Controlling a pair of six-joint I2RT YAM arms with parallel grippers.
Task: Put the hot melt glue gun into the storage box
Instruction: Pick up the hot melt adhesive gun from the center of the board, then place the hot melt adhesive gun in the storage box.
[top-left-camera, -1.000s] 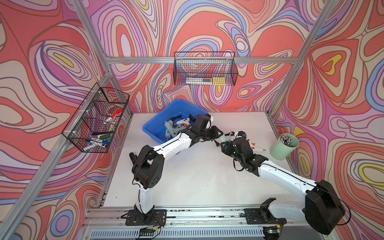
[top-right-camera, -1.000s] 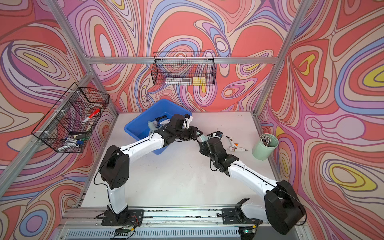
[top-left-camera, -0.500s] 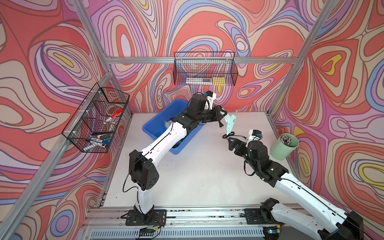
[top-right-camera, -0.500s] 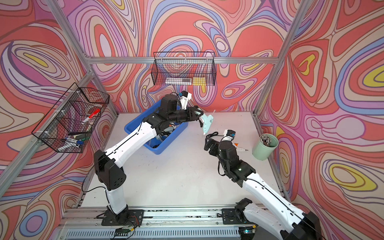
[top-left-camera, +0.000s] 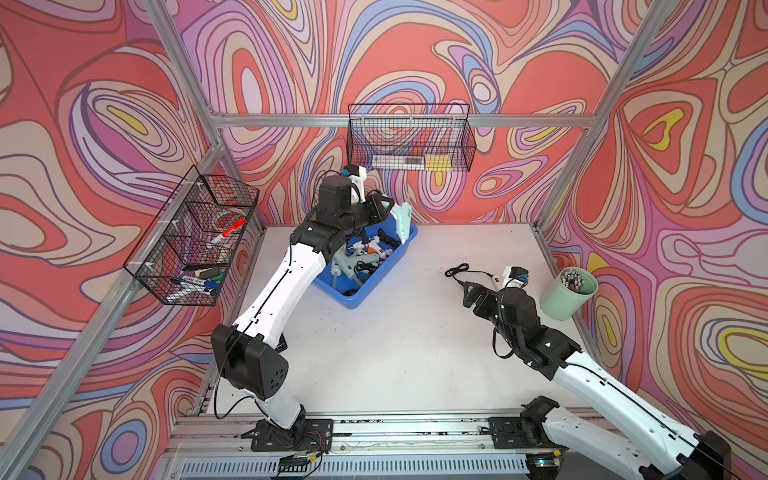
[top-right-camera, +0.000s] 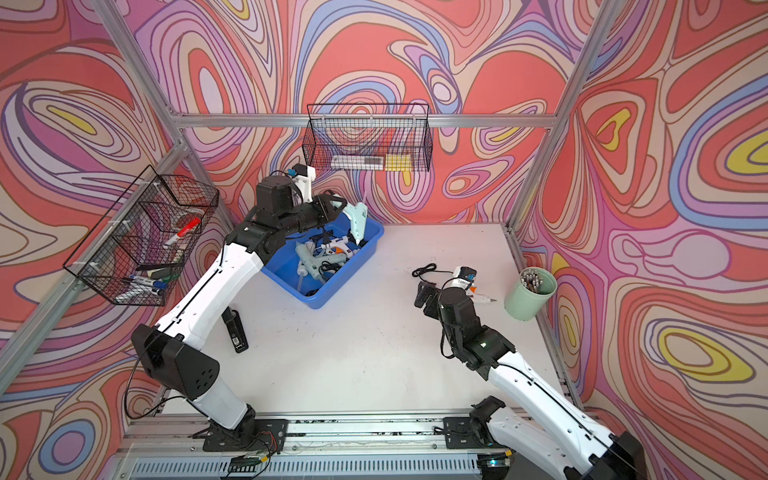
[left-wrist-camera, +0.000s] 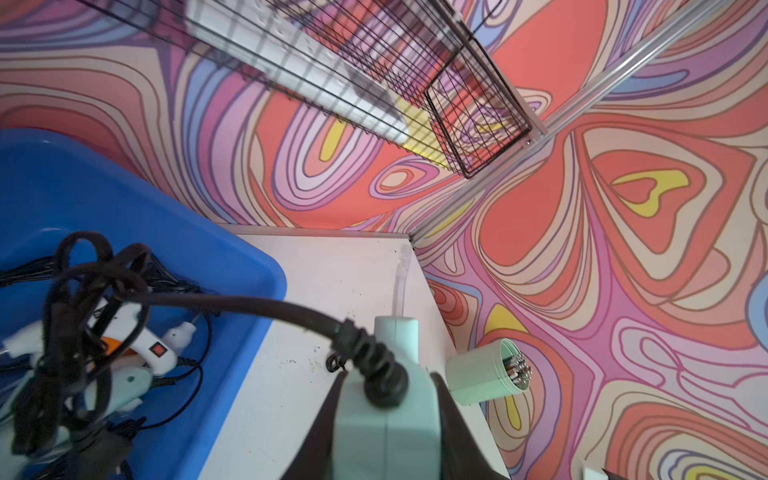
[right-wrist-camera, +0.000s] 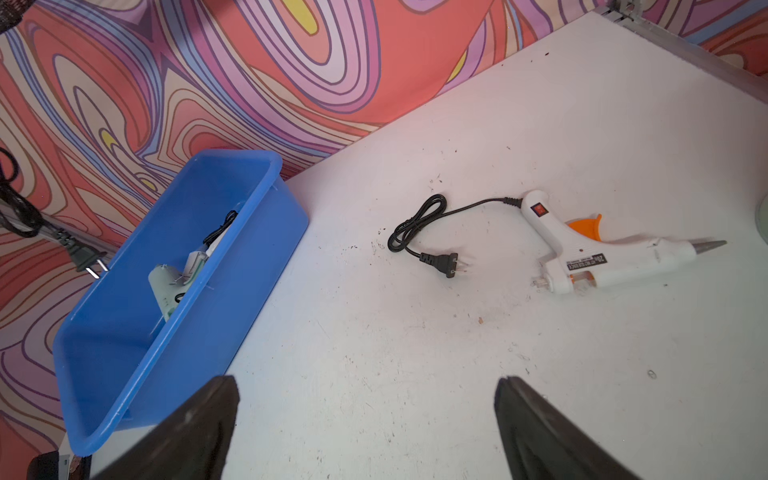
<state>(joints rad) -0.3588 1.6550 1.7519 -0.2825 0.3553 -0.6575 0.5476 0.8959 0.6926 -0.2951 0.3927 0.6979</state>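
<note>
- The left end effector (top-left-camera: 388, 210) is clamped on the handle of a mint glue gun (top-left-camera: 402, 220). It holds the gun in the air, nozzle down, above the far corner of the storage box (top-left-camera: 380, 276).
- In the left wrist view, dark fingers (left-wrist-camera: 461, 440) flank the handle. The gun's black cord (left-wrist-camera: 249, 303) runs from the butt to its own looped bundle, hanging in the air above the box.
- The blue storage box sits on the white surface (top-left-camera: 395, 353) and holds other glue guns (top-left-camera: 357, 262), mint and white.
- A white glue gun (right-wrist-camera: 615, 257) lies flat on the surface, well apart from the box and near the green cup (top-right-camera: 530, 295).
- A black label (right-wrist-camera: 587, 262) on its barrel appears to read "20W"; the smaller print is too fine to read.
- Its handle carries a red switch, and its trigger is orange.
- Its two-pin plug (right-wrist-camera: 442, 262) rests on the surface beside the looped lead.
- The right end effector (right-wrist-camera: 365, 419) hovers low over the surface, jaws spread wide and holding nothing.
- Markers lie in the side wire basket (top-left-camera: 195, 249); their printing is too small to read.
</note>
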